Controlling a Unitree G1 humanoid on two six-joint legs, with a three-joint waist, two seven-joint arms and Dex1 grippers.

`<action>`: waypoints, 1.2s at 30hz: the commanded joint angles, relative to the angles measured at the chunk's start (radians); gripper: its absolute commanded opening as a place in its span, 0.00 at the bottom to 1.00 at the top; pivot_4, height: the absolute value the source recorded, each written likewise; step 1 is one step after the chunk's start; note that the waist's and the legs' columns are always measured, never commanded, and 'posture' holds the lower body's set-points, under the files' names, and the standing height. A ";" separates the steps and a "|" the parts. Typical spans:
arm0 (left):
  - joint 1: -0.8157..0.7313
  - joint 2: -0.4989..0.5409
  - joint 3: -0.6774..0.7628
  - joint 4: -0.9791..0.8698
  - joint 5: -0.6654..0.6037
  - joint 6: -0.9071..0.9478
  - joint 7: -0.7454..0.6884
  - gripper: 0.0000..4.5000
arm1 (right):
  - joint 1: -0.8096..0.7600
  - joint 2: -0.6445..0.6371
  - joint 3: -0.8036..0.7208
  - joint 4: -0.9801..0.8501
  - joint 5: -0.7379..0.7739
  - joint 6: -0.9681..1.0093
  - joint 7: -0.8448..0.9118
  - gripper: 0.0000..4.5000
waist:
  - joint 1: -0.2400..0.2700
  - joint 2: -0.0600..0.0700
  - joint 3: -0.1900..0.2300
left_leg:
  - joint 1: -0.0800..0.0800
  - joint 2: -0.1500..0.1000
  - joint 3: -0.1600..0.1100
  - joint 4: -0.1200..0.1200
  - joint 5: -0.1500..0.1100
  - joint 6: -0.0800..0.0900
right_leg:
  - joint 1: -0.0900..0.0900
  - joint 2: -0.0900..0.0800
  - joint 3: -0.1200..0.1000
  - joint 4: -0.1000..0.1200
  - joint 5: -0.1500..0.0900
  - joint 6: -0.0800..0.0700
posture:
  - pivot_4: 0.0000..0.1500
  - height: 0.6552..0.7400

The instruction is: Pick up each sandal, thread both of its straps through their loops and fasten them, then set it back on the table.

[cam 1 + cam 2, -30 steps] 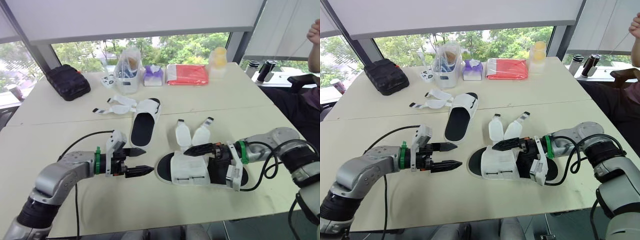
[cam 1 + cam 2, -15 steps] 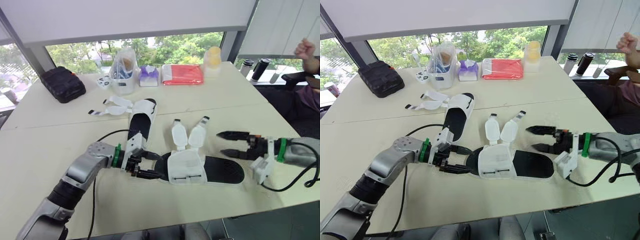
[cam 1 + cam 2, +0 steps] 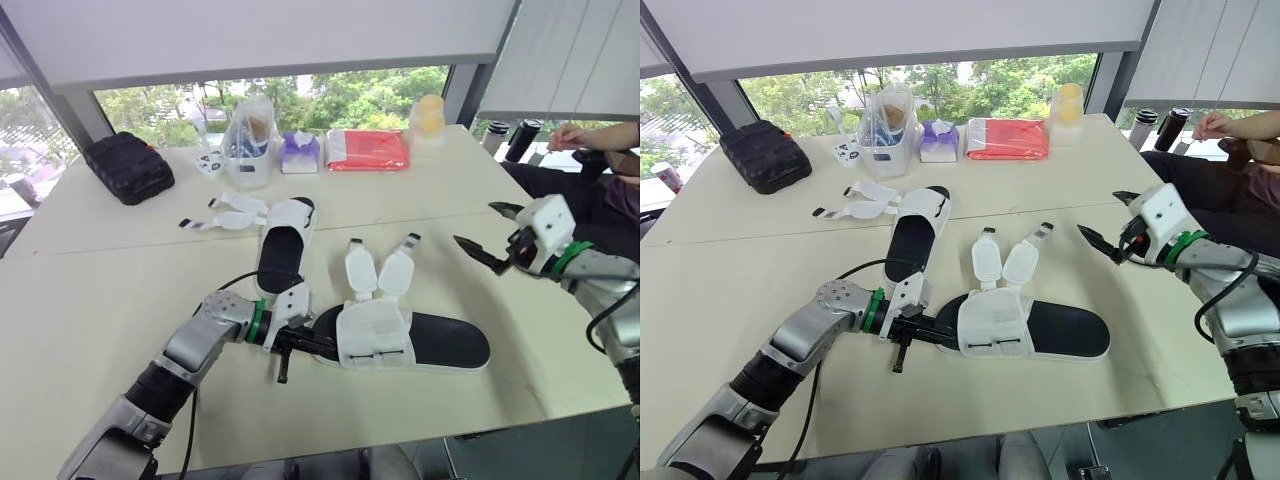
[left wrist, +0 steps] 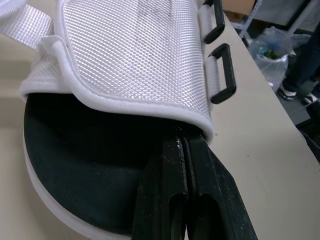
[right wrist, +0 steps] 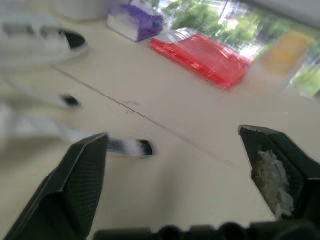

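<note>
The near sandal point(image 3: 440, 342) lies flat on the table, black sole, white upper point(image 3: 372, 335), its two straps point(image 3: 360, 270) spread loose toward the far side. My left gripper point(image 3: 318, 345) is shut at the sandal's toe end. In the left wrist view its fingertips point(image 4: 181, 140) lie on the black footbed, tucked under the edge of the white upper point(image 4: 125, 55), beside two black loops point(image 4: 222, 70). My right gripper point(image 3: 488, 230) hangs open above the table, right of the sandal and apart from it. A second sandal point(image 3: 285, 245) lies farther back with its straps point(image 3: 230, 212) loose.
Along the far edge stand a black bag point(image 3: 128, 165), a clear plastic tub point(image 3: 250, 140), a purple tissue pack point(image 3: 302, 152), a red packet point(image 3: 366, 150) and a yellow container point(image 3: 430, 112). A person's arm point(image 3: 600, 135) rests at the far right beside dark bottles point(image 3: 520, 140).
My left gripper has gone forward to the sandal's toe and shut there. My right gripper has left the heel and lifted away to the right, still open. The camera has shifted.
</note>
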 commanded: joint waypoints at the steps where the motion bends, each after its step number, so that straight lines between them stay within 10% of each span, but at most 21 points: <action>1: 0.014 -0.005 0.000 -0.028 0.003 0.004 0.003 0.01 | -0.035 0.024 -0.091 -0.060 0.312 0.445 -0.083 1.00 | 0.005 0.000 0.000 | 0.000 0.000 -0.001 0.000 0.000 0.000 | 0.000 0.000 0.000 0.000 0.000 0.000 | 1.00 1.00; 14: 0.014 -0.009 0.008 -0.008 0.034 -0.008 0.020 0.01 | -0.247 0.384 -0.311 0.268 0.538 0.818 -0.595 1.00 | 0.003 0.000 0.000 | -0.002 0.000 0.001 0.001 0.000 0.000 | -0.002 0.000 -0.001 0.001 0.001 0.000 | 1.00 1.00; 25: 0.032 -0.018 0.013 -0.030 0.036 -0.001 0.056 0.01 | -0.440 0.496 -0.339 0.663 0.261 0.504 -0.518 1.00 | -0.001 0.001 -0.001 | -0.002 -0.001 0.002 0.004 0.000 0.000 | -0.002 0.000 0.000 0.002 0.002 0.002 | 1.00 1.00; 28: 0.036 -0.016 0.016 -0.034 0.036 0.000 0.064 0.00 | -0.494 0.499 -0.352 0.777 0.196 0.408 -0.482 0.83 | -0.003 0.001 -0.001 | -0.002 -0.001 0.002 0.004 0.000 0.000 | -0.002 0.000 0.000 0.002 0.002 0.001 | 1.00 1.00; 36: 0.045 -0.013 0.019 -0.041 0.037 0.001 0.071 0.00 | -0.550 0.486 -0.352 0.857 0.089 0.405 -0.350 0.01 | -0.004 0.001 -0.001 | -0.002 -0.001 0.002 0.004 0.000 0.000 | -0.002 0.000 0.000 0.002 0.003 0.001 | 1.00 1.00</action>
